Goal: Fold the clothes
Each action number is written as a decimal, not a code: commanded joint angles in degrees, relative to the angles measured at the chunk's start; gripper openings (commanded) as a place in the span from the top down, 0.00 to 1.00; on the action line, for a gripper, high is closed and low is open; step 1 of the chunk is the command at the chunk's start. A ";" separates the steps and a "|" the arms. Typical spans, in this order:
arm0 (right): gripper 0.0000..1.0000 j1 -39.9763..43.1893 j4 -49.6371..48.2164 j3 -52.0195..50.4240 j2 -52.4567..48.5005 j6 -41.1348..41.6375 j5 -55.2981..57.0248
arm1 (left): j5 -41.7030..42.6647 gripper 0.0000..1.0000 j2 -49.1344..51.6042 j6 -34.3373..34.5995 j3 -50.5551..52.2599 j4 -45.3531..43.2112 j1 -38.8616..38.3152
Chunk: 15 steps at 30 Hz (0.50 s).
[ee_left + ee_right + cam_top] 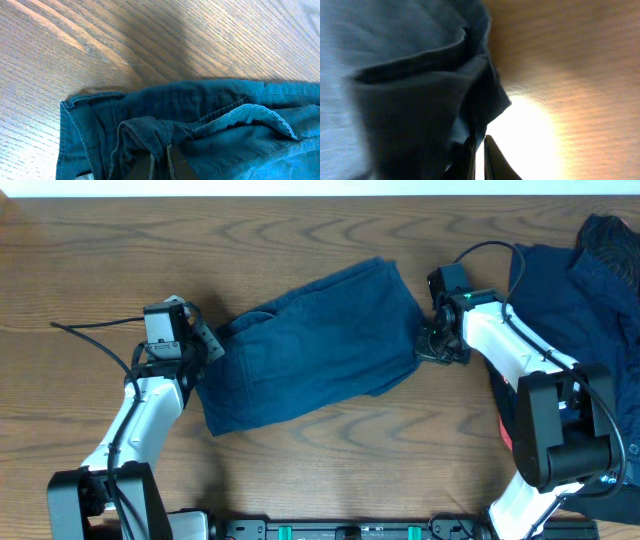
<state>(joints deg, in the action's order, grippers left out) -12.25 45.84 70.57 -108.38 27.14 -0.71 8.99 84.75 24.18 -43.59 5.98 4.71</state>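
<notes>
The dark navy shorts (310, 345) lie spread slantwise across the middle of the wooden table. My left gripper (207, 346) is at their left end, shut on a bunched fold of the waistband cloth; the left wrist view shows the fingers (160, 161) pinching the cloth (210, 135). My right gripper (428, 346) is at the right end of the shorts, low over the table. In the right wrist view its fingers (479, 152) are nearly together on the edge of the dark cloth (410, 95).
A pile of other dark navy clothes (590, 270) lies at the right edge of the table, partly behind the right arm. A black cable (90, 335) runs left of the left arm. Bare wood table (330, 470) lies in front of the shorts.
</notes>
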 commanded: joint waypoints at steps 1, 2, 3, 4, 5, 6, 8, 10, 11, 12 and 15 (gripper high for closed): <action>0.97 -0.04 0.44 -0.31 -1.14 1.11 5.70 | -0.66 0.94 -0.09 0.33 0.20 0.22 0.24; 0.99 -0.04 0.37 -0.31 -1.14 1.11 5.64 | -0.68 0.94 -0.09 0.33 0.20 0.22 0.24; 0.99 -0.04 0.22 -0.31 -1.14 1.11 5.64 | -0.66 0.94 -0.09 0.33 0.20 0.22 0.24; 0.99 -0.04 0.00 -0.31 -1.14 1.11 5.66 | -0.66 0.94 -0.09 0.33 0.20 0.22 0.24; 0.99 -0.04 -0.26 -0.31 -1.14 1.11 5.64 | -0.66 0.94 -0.09 0.33 0.20 0.22 0.24; 0.99 -0.04 -0.55 -0.31 -1.14 1.14 5.64 | -0.66 0.94 -0.09 0.33 0.20 0.22 0.24; 0.88 -0.04 -1.40 -0.31 -1.14 1.14 5.64 | -0.66 0.94 -0.09 0.33 0.20 0.31 0.24; 0.82 -0.11 -2.21 -0.31 -1.14 1.14 5.20 | -0.66 0.94 -0.09 0.31 0.20 0.42 0.24; 0.81 -0.11 -2.40 -0.31 -1.14 1.14 4.79 | -0.66 0.94 -0.09 0.31 0.20 0.42 0.24; 0.80 -0.17 -2.43 -0.31 -1.14 1.14 4.28 | -0.66 0.94 -0.09 0.31 0.20 0.42 0.24; 0.78 -0.55 -2.34 -0.31 -1.14 1.11 2.75 | -0.66 0.94 -0.09 0.33 0.20 0.39 0.24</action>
<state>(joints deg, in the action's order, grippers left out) -12.25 43.59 70.54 -108.73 28.05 3.33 8.99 84.75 24.18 -43.59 6.07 4.71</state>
